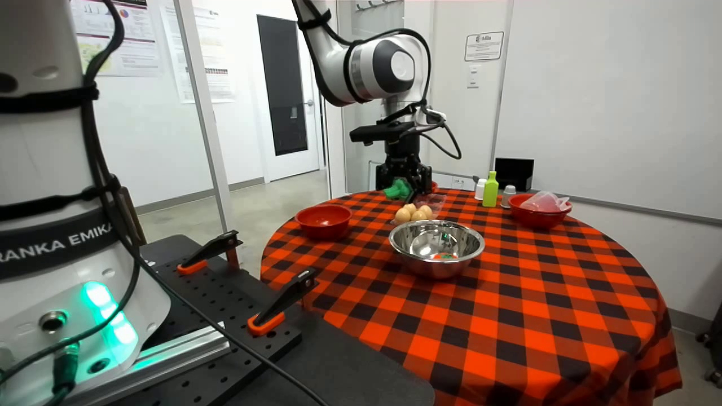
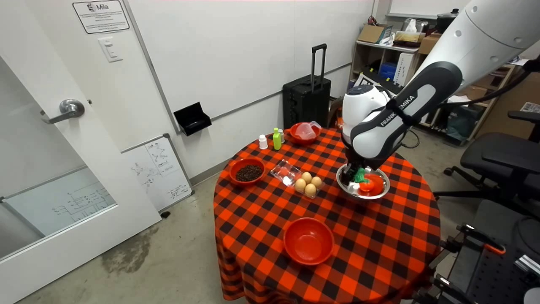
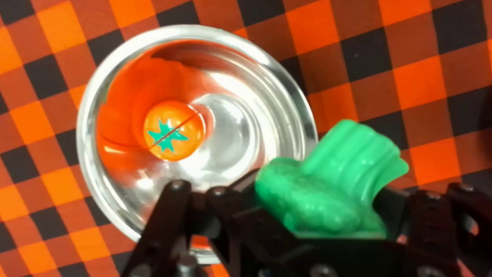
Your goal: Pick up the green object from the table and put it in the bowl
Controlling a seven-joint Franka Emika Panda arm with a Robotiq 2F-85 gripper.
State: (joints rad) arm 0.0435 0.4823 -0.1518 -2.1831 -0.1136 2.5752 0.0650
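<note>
Tool (image 3: 322, 188) grips green broccoli (image 3: 326, 186) above bench (image 1: 536, 307), near metal bowl (image 1: 434, 267), height likely meant for clearance before drop; bowl stands mouth up, apparently ready to receive, 1 tomato (image 3: 175, 130) inside.

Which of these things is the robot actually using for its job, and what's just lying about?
Part of the job:
hand, gripping the green object
metal bowl
checked table

Just lying about:
tomato-like piece inside the metal bowl
eggs
yellow-green bottle
white container
red bowls
</note>
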